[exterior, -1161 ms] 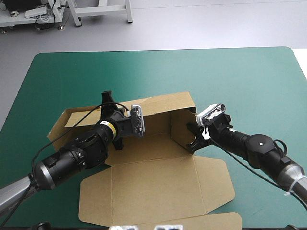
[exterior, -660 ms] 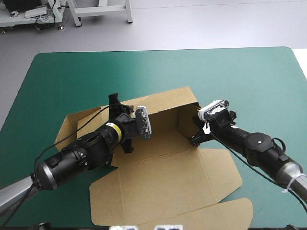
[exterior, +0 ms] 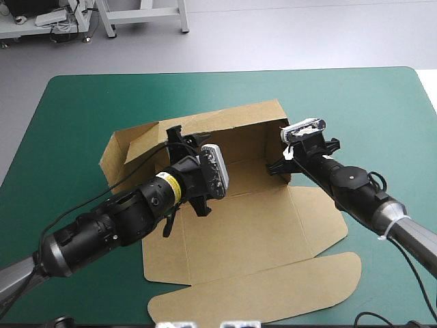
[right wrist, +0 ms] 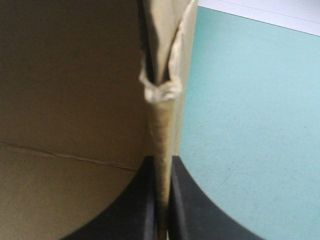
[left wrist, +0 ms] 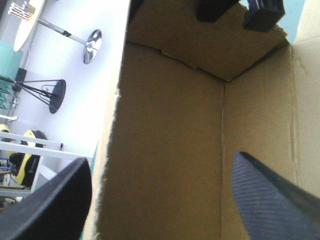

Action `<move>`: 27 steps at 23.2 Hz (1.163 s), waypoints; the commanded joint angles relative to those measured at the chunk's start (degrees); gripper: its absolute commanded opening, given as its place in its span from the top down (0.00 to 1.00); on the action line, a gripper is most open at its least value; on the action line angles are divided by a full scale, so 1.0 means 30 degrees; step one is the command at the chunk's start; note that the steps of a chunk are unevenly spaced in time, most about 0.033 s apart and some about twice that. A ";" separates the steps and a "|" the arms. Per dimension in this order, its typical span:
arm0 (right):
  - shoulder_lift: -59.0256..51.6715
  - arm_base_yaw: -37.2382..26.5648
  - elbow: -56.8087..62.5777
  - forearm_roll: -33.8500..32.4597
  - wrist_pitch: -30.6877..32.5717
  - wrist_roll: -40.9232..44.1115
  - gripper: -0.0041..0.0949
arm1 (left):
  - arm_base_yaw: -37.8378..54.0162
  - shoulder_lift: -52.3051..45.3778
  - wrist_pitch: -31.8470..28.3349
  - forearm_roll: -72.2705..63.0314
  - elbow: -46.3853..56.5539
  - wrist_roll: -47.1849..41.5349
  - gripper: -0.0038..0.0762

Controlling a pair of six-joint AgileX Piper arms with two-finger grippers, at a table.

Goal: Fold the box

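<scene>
The brown box [exterior: 246,225] lies half raised at mid-table, with its back wall and right wall standing and its lid flat toward the near edge. My left gripper [exterior: 186,137] is open at the back wall's top edge. In the left wrist view its black fingers [left wrist: 50,200] stand wide apart, with the wall's edge and the box's inside [left wrist: 165,125] between them. My right gripper [exterior: 276,166] is shut on the right wall. In the right wrist view it [right wrist: 160,165] pinches that wall's edge [right wrist: 161,120].
The box's left side flap [exterior: 119,152] leans outward toward the table's left. The lid's rounded tuck flap [exterior: 259,304] reaches close to the near edge. The teal-green cover [exterior: 355,109] shows bare beyond and to the right of the box.
My left gripper has opened and let go of the back wall. The box and both arms have shifted right and away. The right gripper stays shut on the right wall.
</scene>
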 commanded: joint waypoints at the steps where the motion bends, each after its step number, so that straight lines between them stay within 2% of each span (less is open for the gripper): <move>1: -0.0542 -0.0080 -0.0863 0.0081 -0.0267 0.0067 0.98 | -0.0269 -0.1411 -0.0854 0.1668 -0.0681 -0.0254 0.39; 3: -0.0542 -0.0309 -0.0984 0.0081 0.0117 0.0067 0.98 | -0.0285 -0.1920 -0.0775 0.2658 -0.0681 -0.0214 0.57; 6: -0.0542 -0.1158 -0.1250 0.0030 0.2500 0.0067 0.98 | -0.0285 -0.2673 0.0204 0.4210 -0.0681 -0.0138 0.96; 7: -0.0542 -0.1730 -0.1294 -0.0170 0.4033 0.0067 0.98 | -0.0285 -0.2989 0.1160 0.4794 -0.0715 -0.0136 0.93; 8: -0.0542 -0.2445 -0.1492 -0.0881 0.6102 0.0328 0.98 | -0.0285 -0.3232 0.3082 0.4987 -0.0803 -0.0136 0.93; 12: -0.0542 -0.3978 -0.2256 -0.3621 0.8899 0.3061 0.98 | -0.0285 -0.3528 0.8303 0.5106 -0.0803 -0.0214 0.93; 16: -0.0542 -0.5135 -0.3793 -0.7383 1.1670 0.6589 0.98 | -0.0285 -0.4068 1.2707 0.5336 -0.0803 -0.2413 0.93; 17: -0.0542 -0.5373 -0.4303 -0.8512 1.2479 0.7754 0.98 | -0.0285 -0.4371 1.3059 0.5610 -0.0803 -0.3618 0.93; 18: -0.0542 -0.5693 -0.5249 -1.0834 1.4114 1.0198 0.98 | -0.0285 -0.5263 1.2963 0.6161 -0.0803 -0.5963 0.93; 19: -0.0542 -0.5770 -0.5773 -1.1940 1.4975 1.1404 0.98 | -0.0285 -0.5825 1.2784 0.6346 -0.0803 -0.7118 0.93; 20: -0.0542 -0.5816 -0.6684 -1.4056 1.6507 1.3710 0.98 | -0.0285 -0.7077 1.2656 0.6350 -0.0803 -0.9042 0.93; 22: -0.0504 -0.5780 -0.7989 -1.6937 1.9077 1.7135 0.98 | -0.0285 -0.8746 1.3374 0.5149 -0.0803 -1.0304 0.93; 23: -0.0450 -0.5780 -0.8314 -1.7592 1.9734 1.7828 0.98 | -0.0285 -0.9038 1.3803 0.4552 -0.0803 -1.0345 0.93; 24: -0.0083 -0.5780 -0.9174 -1.9004 2.1641 1.8921 0.98 | -0.0285 -0.9294 1.4922 0.3637 -0.0803 -1.0002 0.94; 27: 0.1553 -0.5780 -1.0916 -2.0894 2.4558 2.0113 0.98 | -0.0285 -0.8408 1.5833 0.1669 -0.0803 -0.9214 0.94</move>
